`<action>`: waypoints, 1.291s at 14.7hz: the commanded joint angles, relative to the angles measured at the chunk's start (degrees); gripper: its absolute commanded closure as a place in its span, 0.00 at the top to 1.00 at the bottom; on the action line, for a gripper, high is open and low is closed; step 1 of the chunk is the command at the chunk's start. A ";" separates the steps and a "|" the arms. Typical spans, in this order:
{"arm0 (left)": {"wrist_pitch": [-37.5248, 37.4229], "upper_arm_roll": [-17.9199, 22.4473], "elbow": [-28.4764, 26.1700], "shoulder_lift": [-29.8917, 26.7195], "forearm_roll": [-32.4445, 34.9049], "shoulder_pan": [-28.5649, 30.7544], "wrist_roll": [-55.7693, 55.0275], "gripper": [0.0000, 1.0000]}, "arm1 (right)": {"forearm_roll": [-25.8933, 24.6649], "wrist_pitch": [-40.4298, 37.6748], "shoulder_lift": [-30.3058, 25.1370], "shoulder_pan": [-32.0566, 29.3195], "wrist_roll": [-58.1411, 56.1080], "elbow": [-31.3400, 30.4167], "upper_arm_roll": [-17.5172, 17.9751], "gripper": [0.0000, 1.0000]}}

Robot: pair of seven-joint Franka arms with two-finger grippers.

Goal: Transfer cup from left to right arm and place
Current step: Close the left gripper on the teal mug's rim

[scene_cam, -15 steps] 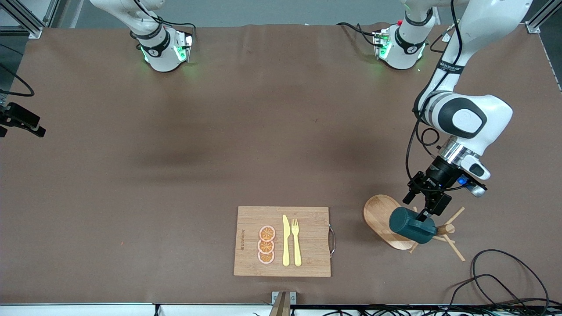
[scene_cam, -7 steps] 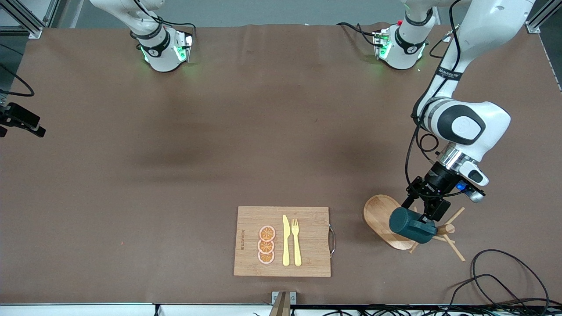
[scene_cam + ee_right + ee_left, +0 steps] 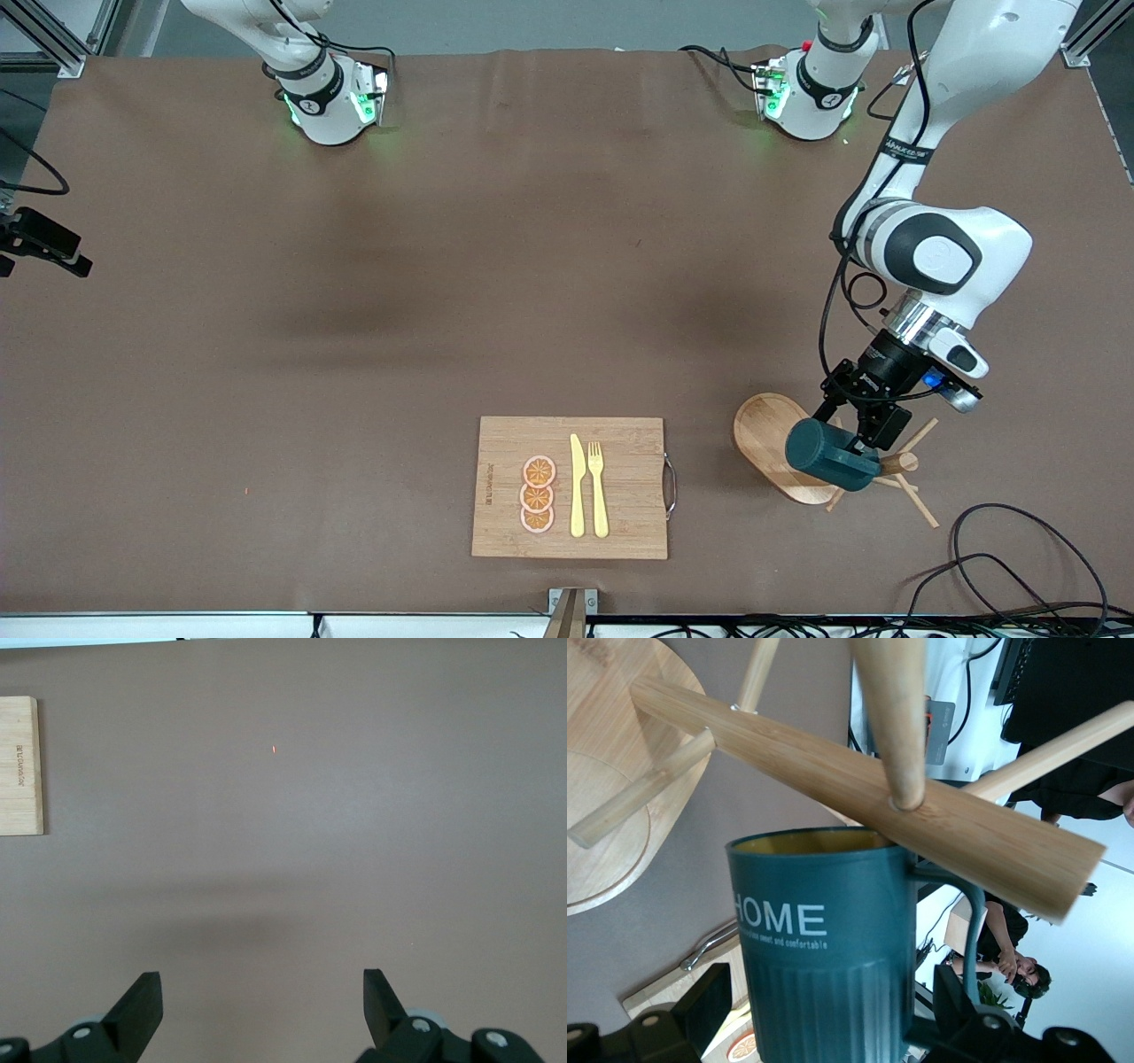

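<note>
One teal cup (image 3: 830, 455), one wooden peg rack (image 3: 780, 443), one bamboo cutting board (image 3: 505, 523), three orange slices (image 3: 538, 494), one yellow knife (image 3: 577, 486), one yellow fork (image 3: 598, 487).

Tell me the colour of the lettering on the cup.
White, on the dark teal cup; the left wrist view shows it best.

Even, diffuse overhead light fills the scene, casting soft, broad shadows on the brown counter (image 3: 443, 266). Green indicator lights glow at both arm bases. The front view is sharp; the left wrist view's background is overexposed white.
</note>
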 commanded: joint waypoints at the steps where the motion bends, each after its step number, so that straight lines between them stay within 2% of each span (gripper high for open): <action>1: 1.26 -0.09 2.01 1.36 -2.54 -1.05 1.72 1.00 | -0.39 0.51 -0.72 -1.10 -0.11 -0.91 0.92 1.00; 10: 1.26 -0.09 3.24 2.94 -2.37 -1.32 1.63 1.00 | -0.39 0.51 -0.72 -1.10 -0.11 -0.82 0.92 1.00; 15: 1.26 -0.09 3.24 3.03 -2.37 -1.32 1.63 0.87 | -0.30 0.51 -0.72 -1.10 -0.11 -0.82 0.92 1.00; 19: 1.26 -0.09 3.24 2.86 -2.28 -1.23 1.45 0.84 | -0.30 0.42 -0.72 -1.01 -0.02 -0.82 0.92 1.00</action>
